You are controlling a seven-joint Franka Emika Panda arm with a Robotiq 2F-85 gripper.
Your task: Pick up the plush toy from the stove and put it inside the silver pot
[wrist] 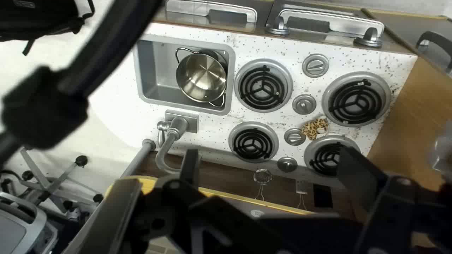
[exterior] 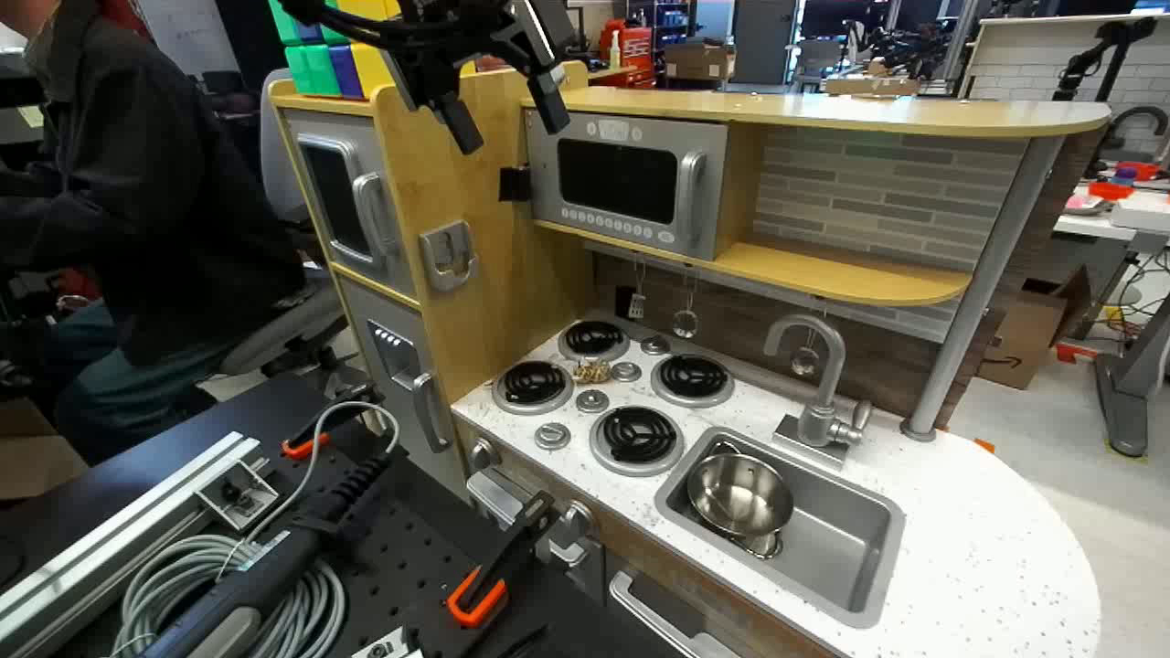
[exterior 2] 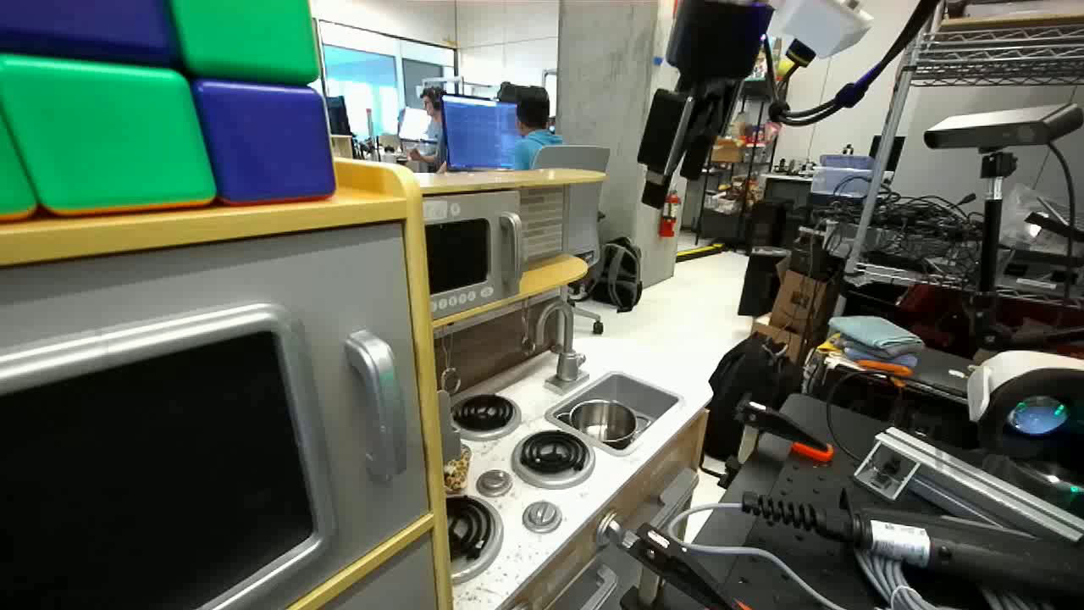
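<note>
The biggest thing is the wooden play kitchen [exterior: 494, 228]. Its tall cabinet [exterior 2: 364, 280] is so near in an exterior view that its left side is cut off. A person [exterior: 137, 201] in a dark top sits next to it, with most of the head cut off. The white worktop [exterior: 996, 548] has little dark specks and a round end. It has the stove [wrist: 286, 118] on it, with four black burners [wrist: 252, 143]. In an exterior view, the cabinet hides one whole burner and part of a second burner [exterior 2: 474, 534]. The grey sink [exterior: 832, 548] is set in beside the stove.

The black claw [exterior: 507, 119] hangs up high, and its top is cut off in both exterior views. In the wrist view its fingers [wrist: 356, 176] are wide apart, and one covers part of a burner. A dark, blurry thing [wrist: 109, 49] crosses the corner there; I cannot tell what it is.

The silver pot [wrist: 201, 77] is in the sink, at the end by the stove. I cannot tell if it stands flat.

The plush toy [wrist: 315, 128], tan with dark spots, lies on the stove between burners, just beside a knob [wrist: 295, 136]. In an exterior view, the cabinet side hides some of the plush toy [exterior 2: 457, 471]. I cannot make out what animal it is.
</note>
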